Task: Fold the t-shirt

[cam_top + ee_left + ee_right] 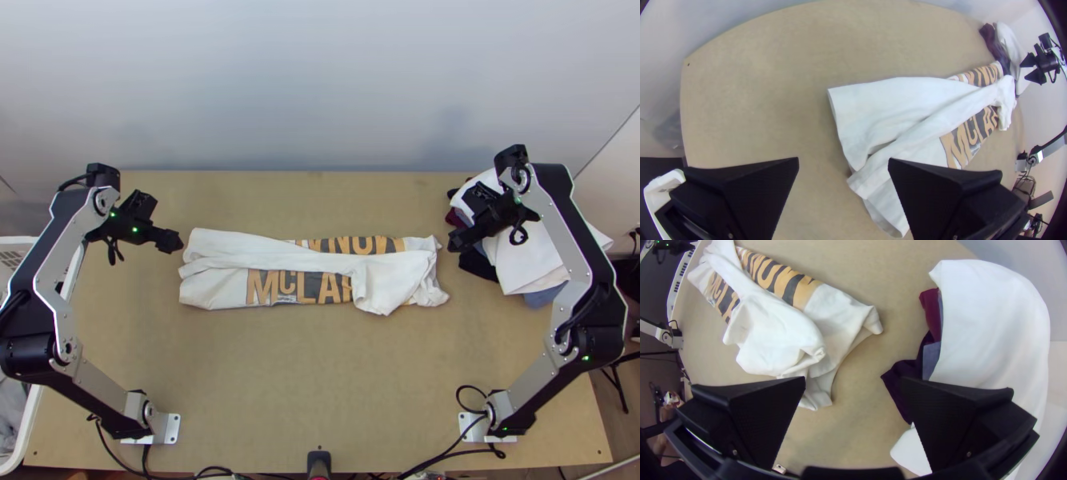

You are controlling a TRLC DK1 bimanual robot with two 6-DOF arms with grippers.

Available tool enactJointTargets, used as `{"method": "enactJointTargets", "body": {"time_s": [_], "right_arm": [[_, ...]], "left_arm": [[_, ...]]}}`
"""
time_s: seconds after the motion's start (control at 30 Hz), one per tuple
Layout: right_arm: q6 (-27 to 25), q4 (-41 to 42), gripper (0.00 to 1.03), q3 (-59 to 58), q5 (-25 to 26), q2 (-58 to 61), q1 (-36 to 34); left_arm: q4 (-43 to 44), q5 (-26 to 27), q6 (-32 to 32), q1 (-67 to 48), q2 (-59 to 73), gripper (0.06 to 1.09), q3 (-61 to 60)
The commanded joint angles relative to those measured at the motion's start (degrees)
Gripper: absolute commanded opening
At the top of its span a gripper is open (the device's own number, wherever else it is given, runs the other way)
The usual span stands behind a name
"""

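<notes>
Top view: White cloth t-shirt (214, 294) lies lengthwise between the black, flat-fingered left gripper (174, 242) and right gripper (456, 242), both spread.

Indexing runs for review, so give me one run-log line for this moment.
t-shirt: long strip on table, print partly covered; left gripper: open, empty; right gripper: open, empty; clothes pile: table's right side
</notes>
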Motion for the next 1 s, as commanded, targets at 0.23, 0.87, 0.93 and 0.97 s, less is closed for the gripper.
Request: {"method": "enactJointTargets", "body": {"time_s": [0.23, 0.87, 0.93, 0.97], "right_arm": [[3.27, -1.13, 0.96, -6.18, -2.02, -5.19, 4.37], [7.23, 11.88, 0.03, -14.62, -14.77, -9.50, 14.83], [7.49, 13.11, 0.03, -15.93, -15.21, -8.62, 15.26], [7.49, 14.34, 0.03, -16.73, -15.30, -8.36, 15.35]], "left_arm": [[-1.69, 3.90, -7.45, -0.68, 0.65, 1.03, -3.32], [-1.25, 6.71, -9.47, 1.69, 1.35, 1.03, -8.16], [-1.25, 6.80, -9.56, 1.78, 1.44, 1.03, -8.42], [-1.16, 6.80, -9.65, 1.78, 1.44, 1.03, -8.51]]}}
